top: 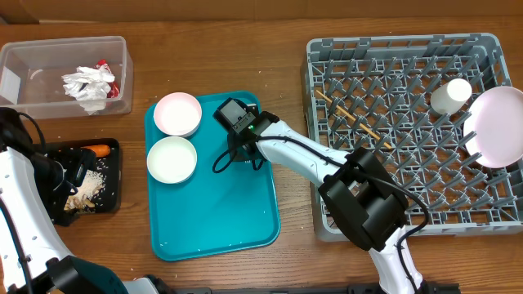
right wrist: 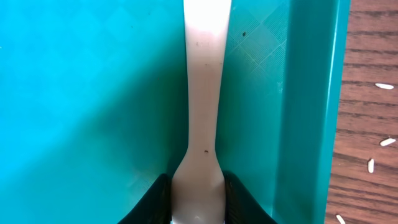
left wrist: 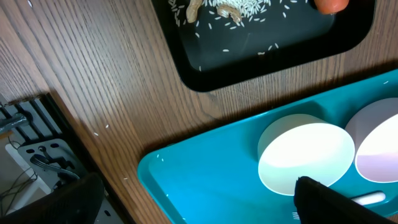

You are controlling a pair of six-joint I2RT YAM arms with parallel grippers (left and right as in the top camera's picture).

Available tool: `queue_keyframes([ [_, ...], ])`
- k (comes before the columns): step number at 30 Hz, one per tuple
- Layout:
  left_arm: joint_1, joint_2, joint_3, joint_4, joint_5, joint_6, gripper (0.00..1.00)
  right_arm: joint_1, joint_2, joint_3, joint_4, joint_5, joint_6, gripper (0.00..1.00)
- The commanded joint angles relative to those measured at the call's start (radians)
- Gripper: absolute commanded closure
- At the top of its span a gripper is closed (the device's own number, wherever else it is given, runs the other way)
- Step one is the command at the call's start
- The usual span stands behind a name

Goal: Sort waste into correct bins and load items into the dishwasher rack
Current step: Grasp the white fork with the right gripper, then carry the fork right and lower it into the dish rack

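My right gripper [right wrist: 198, 193] is shut on the wide end of the white plastic fork [right wrist: 202, 93], which lies flat on the teal tray [right wrist: 74, 93] close to its right rim. From overhead the right gripper [top: 243, 147] reaches down onto the tray beside the pink bowl [top: 177, 113] and the white bowl [top: 172, 158], and hides the fork. My left gripper [top: 75, 173] hangs open and empty over the black tray [top: 110, 188], which holds grains [top: 90, 189] and a carrot piece [top: 100, 150]. The clear tub [top: 24, 65] holds a napkin [top: 88, 84] and a red wrapper [top: 103, 65].
The grey rack [top: 409, 220] on the right carries a cup [top: 450, 94], a round plate [top: 498, 124] and a wooden stick [top: 347, 117]. Loose grains [right wrist: 385, 143] lie on the wooden table beside the teal tray's rim. The white bowl [left wrist: 305, 155] sits on the teal tray, to the right of the black tray [left wrist: 249, 62].
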Motion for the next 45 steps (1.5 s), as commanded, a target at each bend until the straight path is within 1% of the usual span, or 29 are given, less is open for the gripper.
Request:
queue_keyframes([
  [1,0.000,0.002,-0.003,0.001,-0.003,0.015,0.00,0.013,-0.046,-0.001,-0.013,-0.029,0.006,0.96],
  [16,0.000,0.002,-0.003,0.008,-0.003,0.015,0.00,0.013,-0.196,-0.001,-0.041,-0.050,0.005,0.96],
  [22,0.000,0.002,-0.003,0.008,-0.003,0.015,0.00,-0.032,-0.328,-0.002,-0.113,0.040,-0.021,0.96],
  [25,0.000,0.002,-0.003,0.008,-0.003,0.015,0.00,-0.080,-0.415,-0.002,-0.166,0.096,-0.029,0.96],
  [29,0.000,0.002,-0.003,0.008,-0.003,0.015,0.00,-0.175,-0.523,-0.002,-0.237,0.119,-0.095,0.96],
  [30,0.000,0.002,-0.003,0.008,-0.003,0.015,0.00,-0.223,-0.557,-0.002,-0.265,0.119,-0.122,0.96],
  [33,0.000,0.002,-0.003,0.008,-0.003,0.015,0.00,-0.322,-0.596,-0.002,-0.311,0.116,-0.181,0.96],
  [36,0.000,0.002,-0.003,0.008,-0.003,0.015,0.00,-0.423,-0.599,-0.003,-0.352,0.106,-0.245,0.96],
  [41,0.000,0.002,-0.003,0.008,-0.003,0.015,0.00,-0.523,-0.597,-0.039,-0.333,-0.077,-0.353,0.96],
  [43,0.000,0.002,-0.003,0.008,-0.003,0.015,0.00,-0.539,-0.595,-0.058,-0.311,-0.145,-0.394,0.96],
  [45,0.000,0.002,-0.003,0.008,-0.003,0.015,0.00,-0.541,-0.589,-0.073,-0.294,-0.172,-0.405,0.96],
])
